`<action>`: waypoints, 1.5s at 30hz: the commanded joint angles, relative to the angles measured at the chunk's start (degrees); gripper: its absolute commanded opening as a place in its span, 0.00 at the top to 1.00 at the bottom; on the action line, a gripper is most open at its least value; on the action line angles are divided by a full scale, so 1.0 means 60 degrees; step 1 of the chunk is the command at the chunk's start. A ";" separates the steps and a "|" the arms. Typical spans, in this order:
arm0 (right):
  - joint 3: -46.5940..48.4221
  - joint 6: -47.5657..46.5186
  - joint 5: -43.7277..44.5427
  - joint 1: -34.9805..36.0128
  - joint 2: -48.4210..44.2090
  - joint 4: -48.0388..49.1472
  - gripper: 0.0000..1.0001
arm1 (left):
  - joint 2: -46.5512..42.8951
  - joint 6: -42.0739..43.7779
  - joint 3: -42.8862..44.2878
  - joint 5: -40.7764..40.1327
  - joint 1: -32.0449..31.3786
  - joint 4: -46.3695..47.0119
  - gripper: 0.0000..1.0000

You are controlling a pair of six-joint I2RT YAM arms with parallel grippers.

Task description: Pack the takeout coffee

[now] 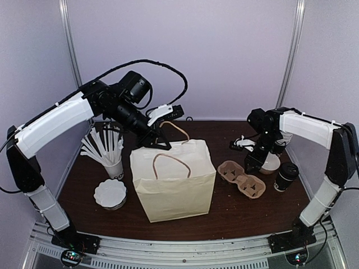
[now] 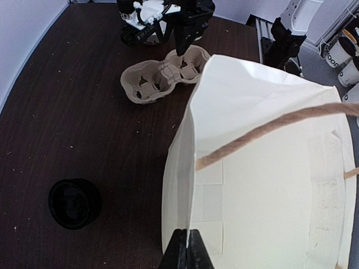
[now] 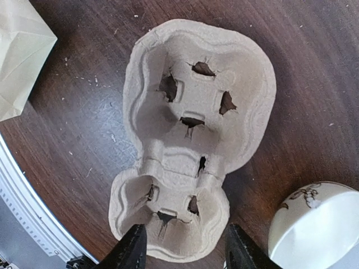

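we pinch the paper bag [image 1: 175,185]
left gripper [image 2: 185,241] closed on its rim; right gripper [image 3: 185,235] open over the cup carrier [image 3: 196,129]; takeout coffee [image 1: 286,176] near it.

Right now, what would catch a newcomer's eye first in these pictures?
The paper bag stands in the middle, its rim pinched by the left gripper. To its right, the right gripper hangs open over an empty cup carrier, and the lidded takeout coffee stands just beyond it.

A cup carrier [image 1: 242,179] lies between the coffee cup [image 1: 286,176] and the open paper bag [image 1: 176,188]
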 commanded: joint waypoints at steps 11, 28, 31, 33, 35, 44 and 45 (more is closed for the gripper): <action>0.0245 -0.0204 -0.0155 0.0551 0.1510 0.0502 0.48 | 0.0173 0.0075 -0.0022 0.0013 0.0064 0.0087 1.00; 0.0109 0.0147 0.0670 0.0735 0.1980 0.0929 0.48 | 0.0237 0.0097 -0.0059 0.0016 0.0055 0.0090 1.00; 0.0060 0.0267 0.0754 0.0771 0.2000 0.1012 0.49 | 0.0234 0.0104 -0.0071 0.0013 0.0051 0.0101 1.00; 0.0034 0.0361 0.0797 0.0813 0.1996 0.1074 0.50 | 0.0233 0.0102 -0.0068 -0.0023 0.0056 0.0089 1.00; 0.0017 0.0407 0.0822 0.0882 0.1982 0.1076 0.51 | 0.0227 0.0104 -0.0069 -0.0032 0.0060 0.0098 1.00; 0.0111 0.0649 0.0979 0.0988 0.2126 0.1069 0.51 | 0.0248 0.0105 -0.0078 -0.0061 0.0060 0.0089 1.00; 0.0119 0.0672 0.0951 0.0984 0.2151 0.1063 0.51 | 0.0255 0.0102 -0.0091 -0.0058 0.0058 0.0087 1.00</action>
